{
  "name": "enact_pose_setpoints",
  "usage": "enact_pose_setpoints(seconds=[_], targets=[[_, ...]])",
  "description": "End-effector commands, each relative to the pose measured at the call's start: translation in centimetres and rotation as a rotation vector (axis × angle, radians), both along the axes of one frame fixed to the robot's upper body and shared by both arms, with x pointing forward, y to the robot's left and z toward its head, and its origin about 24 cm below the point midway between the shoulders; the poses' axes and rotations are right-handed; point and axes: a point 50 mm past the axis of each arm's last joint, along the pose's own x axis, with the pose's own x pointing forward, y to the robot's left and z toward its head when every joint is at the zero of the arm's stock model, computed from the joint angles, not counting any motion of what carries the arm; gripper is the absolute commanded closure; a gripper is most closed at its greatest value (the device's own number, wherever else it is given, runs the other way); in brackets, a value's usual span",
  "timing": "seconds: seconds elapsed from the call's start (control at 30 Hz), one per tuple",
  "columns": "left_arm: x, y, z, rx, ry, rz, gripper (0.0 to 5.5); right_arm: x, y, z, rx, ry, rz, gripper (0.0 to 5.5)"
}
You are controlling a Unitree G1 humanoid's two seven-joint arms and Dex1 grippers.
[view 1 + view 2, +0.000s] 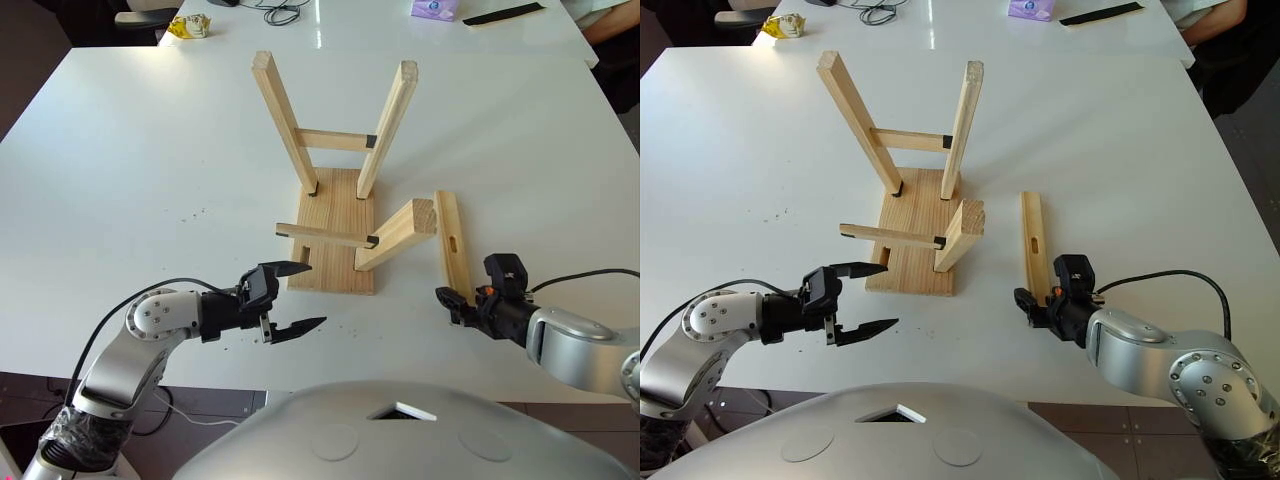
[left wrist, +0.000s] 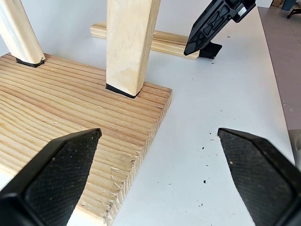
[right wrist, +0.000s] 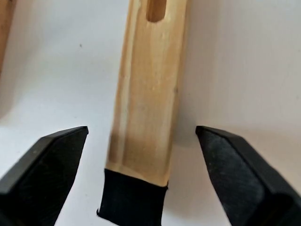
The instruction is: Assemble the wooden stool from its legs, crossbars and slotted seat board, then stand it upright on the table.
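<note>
Right wrist view is showing you the loose leg (image 3: pixel 143 108) lying lengthwise straight ahead, its black-capped near end sitting between your right gripper's (image 3: pixel 141 132) spread fingers; your left gripper (image 1: pixel 316 294), also spread, is hovering well apart from it.

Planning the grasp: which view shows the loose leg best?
Left eye view: most of the loose leg, slot visible. Right eye matches. Right wrist view gives its black-tipped end close up; left wrist, a distant strip.
</note>
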Motion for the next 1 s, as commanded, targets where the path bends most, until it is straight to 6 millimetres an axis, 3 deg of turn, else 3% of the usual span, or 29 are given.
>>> enact_pose_setpoints(seconds=[0.03,0.23,0.33,0.43,0.53,0.67,0.77,0.87,1.0], targets=[[0.2,-0.2,0.2,-0.006,-0.011,-0.006,0.92,-0.7,-0.8,-2.5,-0.035,0.083,-0.012,1.71],[1.1,0.2,1.0,-0.040,-0.016,0.031,0.92,-1.0,-1.5,-4.0,-0.034,0.075,-0.040,2.57],[2.2,1.7,2.1,-0.066,-0.037,0.127,0.92,-0.4,-1.7,-3.8,-0.037,0.032,-0.045,3.09],[3.4,4.6,4.2,-0.116,-0.070,0.271,0.92,0.2,-2.3,-3.6,-0.056,-0.020,-0.069,3.44],[5.2,7.3,7.6,-0.195,-0.119,0.411,0.92,0.9,-3.1,-3.1,-0.075,-0.082,-0.107,3.44],[8.8,8.9,12.4,-0.291,-0.241,0.629,0.92,2.6,-4.5,-1.9,-0.109,-0.196,-0.156,3.44],[11.4,8.2,15.3,-0.321,-0.275,0.702,0.92,5.0,-5.9,0.4,-0.127,-0.363,-0.175,3.44],[13.3,6.1,18.0,-0.301,-0.480,0.720,0.92,7.8,-7.1,4.1,-0.125,-0.582,-0.148,3.44],[14.1,2.4,20.0,-0.386,-0.588,0.619,0.92,11.5,-7.6,11.4,-0.034,-0.920,-0.053,3.44]])
